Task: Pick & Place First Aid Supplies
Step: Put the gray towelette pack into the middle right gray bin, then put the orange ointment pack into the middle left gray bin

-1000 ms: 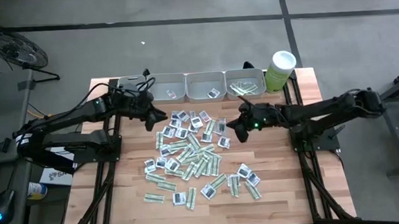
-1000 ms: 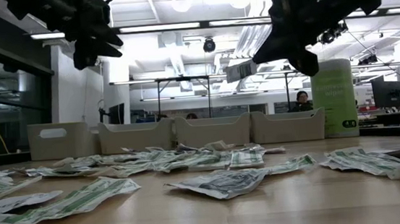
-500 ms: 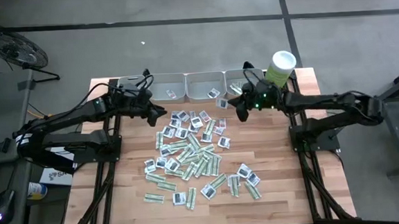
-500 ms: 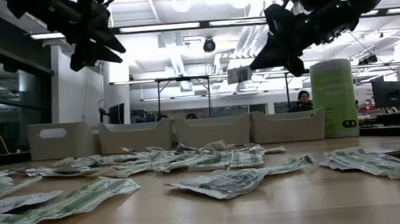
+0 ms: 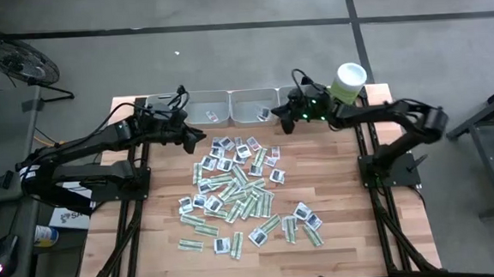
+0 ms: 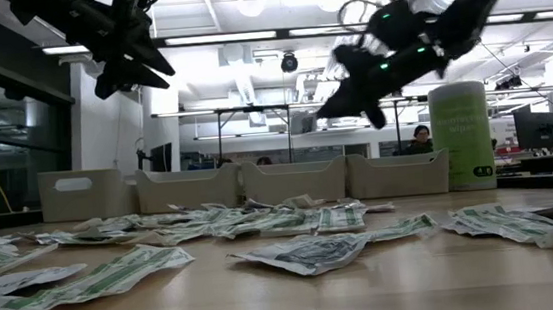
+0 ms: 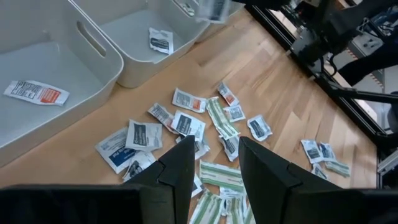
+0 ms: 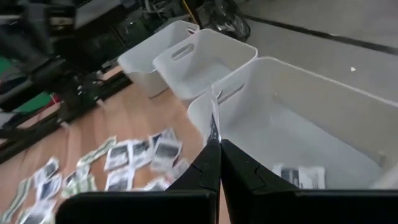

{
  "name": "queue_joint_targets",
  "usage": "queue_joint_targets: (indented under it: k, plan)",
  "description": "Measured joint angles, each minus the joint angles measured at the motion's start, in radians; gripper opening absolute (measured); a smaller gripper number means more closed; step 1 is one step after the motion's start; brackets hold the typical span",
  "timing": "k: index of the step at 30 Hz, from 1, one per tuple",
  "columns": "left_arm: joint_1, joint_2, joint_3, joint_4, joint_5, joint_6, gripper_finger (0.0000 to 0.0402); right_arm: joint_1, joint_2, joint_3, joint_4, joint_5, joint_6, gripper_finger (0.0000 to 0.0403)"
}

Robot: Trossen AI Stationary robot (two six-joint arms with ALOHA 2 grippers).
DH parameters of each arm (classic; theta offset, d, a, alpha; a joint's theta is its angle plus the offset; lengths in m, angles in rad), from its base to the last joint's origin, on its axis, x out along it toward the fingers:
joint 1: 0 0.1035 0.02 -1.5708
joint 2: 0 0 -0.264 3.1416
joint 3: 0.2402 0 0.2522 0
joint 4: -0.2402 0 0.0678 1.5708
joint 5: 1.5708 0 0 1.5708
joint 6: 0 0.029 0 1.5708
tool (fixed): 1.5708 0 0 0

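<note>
- Sachets (image 5: 233, 189) lie scattered across the tabletop (image 5: 345, 193); a few rest inside the grey trays (image 5: 206, 108).
- Right tool (image 5: 285, 121), pressed together, pinches one thin sachet (image 8: 215, 112) over the trays.
- Left tool (image 5: 197, 141), spread and empty, hovers above the pile's tray-side edge.

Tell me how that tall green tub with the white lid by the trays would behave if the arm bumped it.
The green tub stands upright and tall on a narrow base, so it would probably tip rather than slide. Being round, it could then roll on the table. Its weight can't be judged from these views.
</note>
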Motion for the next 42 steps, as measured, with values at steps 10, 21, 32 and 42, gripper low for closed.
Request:
queue_joint_targets:
  k: [10, 21, 32, 42]
  plan:
    - [0.0, 0.0, 0.0, -0.001, -0.003, 0.0, 0.0124, 0.002, 0.242, 0.369, -0.363, 0.184, 0.13, 0.0]
    - [0.0, 0.0, 0.0, -0.004, -0.011, 0.01, 0.0124, 0.004, 0.338, 0.582, -0.619, 0.162, 0.096, 0.0001]
    - [0.0, 0.0, 0.0, -0.005, -0.018, 0.017, 0.0124, 0.004, 0.34, 0.569, -0.71, 0.144, 0.103, 0.0064]
    - [0.0, 0.0, 0.0, -0.006, -0.027, 0.021, 0.0124, 0.004, 0.266, 0.569, -0.797, 0.1, 0.114, 0.0135]
